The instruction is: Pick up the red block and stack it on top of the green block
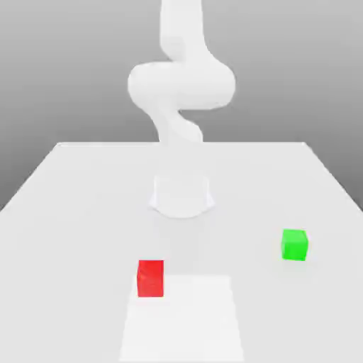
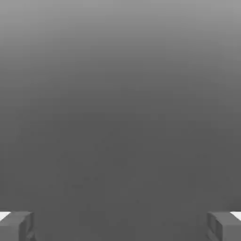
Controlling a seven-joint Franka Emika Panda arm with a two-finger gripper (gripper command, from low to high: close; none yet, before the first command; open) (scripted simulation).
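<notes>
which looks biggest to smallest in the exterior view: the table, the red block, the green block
1. table, by far the largest.
2. red block and green block: about alike. The red one looks slightly bigger, but it sits nearer the camera, so no ranking.

in the exterior view we see the red block [image 1: 150, 277], plain solid red with no markings, at lower centre-left of the frame. the green block [image 1: 294, 244] is a bright, even green, at the right. the worktop [image 1: 78, 213] is pale off-white, with a lighter white rectangular patch [image 1: 184, 319] at lower centre. the arm [image 1: 181, 85] is plain white against a grey backdrop that darkens towards the bottom. in the hand view the fingertips [image 2: 16, 226] are mid-grey with white edges, over a dark grey ground.
</notes>
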